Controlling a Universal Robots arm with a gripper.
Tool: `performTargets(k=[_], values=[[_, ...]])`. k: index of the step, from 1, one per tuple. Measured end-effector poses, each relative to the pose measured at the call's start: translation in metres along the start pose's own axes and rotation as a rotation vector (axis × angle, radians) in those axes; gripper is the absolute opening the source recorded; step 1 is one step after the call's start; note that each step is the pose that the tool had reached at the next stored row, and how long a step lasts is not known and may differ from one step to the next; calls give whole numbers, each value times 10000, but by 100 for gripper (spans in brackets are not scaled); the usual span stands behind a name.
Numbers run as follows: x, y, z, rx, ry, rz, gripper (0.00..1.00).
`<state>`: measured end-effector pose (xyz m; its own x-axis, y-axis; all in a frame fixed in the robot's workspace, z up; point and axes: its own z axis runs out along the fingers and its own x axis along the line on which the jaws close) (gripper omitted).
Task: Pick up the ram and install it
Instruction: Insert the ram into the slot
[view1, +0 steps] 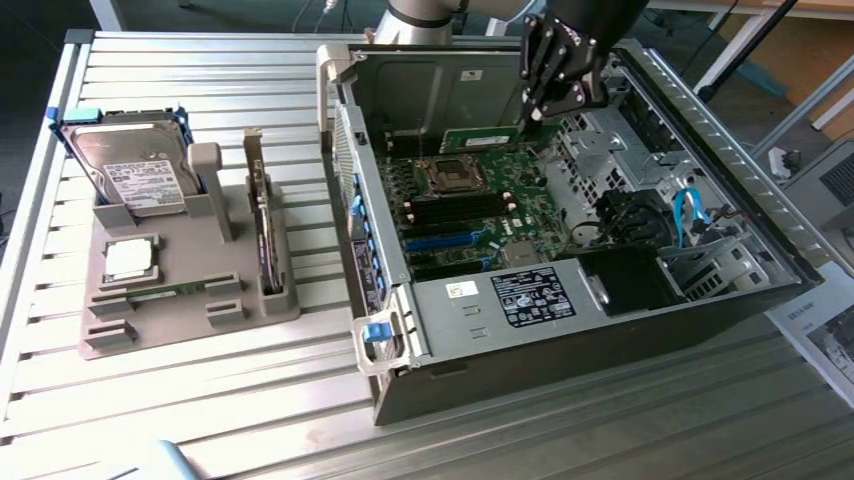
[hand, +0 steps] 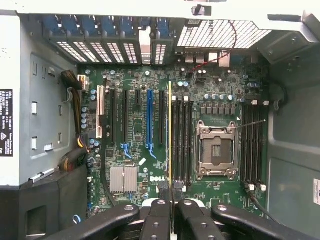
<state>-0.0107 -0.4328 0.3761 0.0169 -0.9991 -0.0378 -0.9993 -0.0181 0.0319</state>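
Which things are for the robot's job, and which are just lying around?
For the job: the ram, gripped in the gripper; the motherboard in the open computer case.
Just lying about: hard drive; CPU chip; grey holder.

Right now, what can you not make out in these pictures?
The ram: wrist view, edge-on, its chips hidden.
Its lower edge: exterior view, too small to tell whether it touches a slot.
The hard drive label: exterior view, too small to read.
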Motion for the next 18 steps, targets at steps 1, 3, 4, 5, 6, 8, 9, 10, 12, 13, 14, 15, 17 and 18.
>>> performTargets(k=[1,3,4,5,6,8,9,10,12,13,14,15,17,18], values=[[0,0,10,0,0,0,12],[1,-1,40,0,-1,0,12],[2,-2,55,1,-1,0,12],[2,-2,66,1,0,0,12],[3,-2,82,0,0,0,12],[5,-4,122,0,-1,0,12],[5,-4,135,0,-1,0,12],[6,-4,146,0,-1,0,12],[7,-6,174,1,-1,0,12],[7,-6,191,0,-1,1,12],[7,-6,200,0,-1,1,12],[8,-6,208,0,-1,0,12],[9,-7,228,1,0,0,12],[9,-8,244,0,-1,0,12]])
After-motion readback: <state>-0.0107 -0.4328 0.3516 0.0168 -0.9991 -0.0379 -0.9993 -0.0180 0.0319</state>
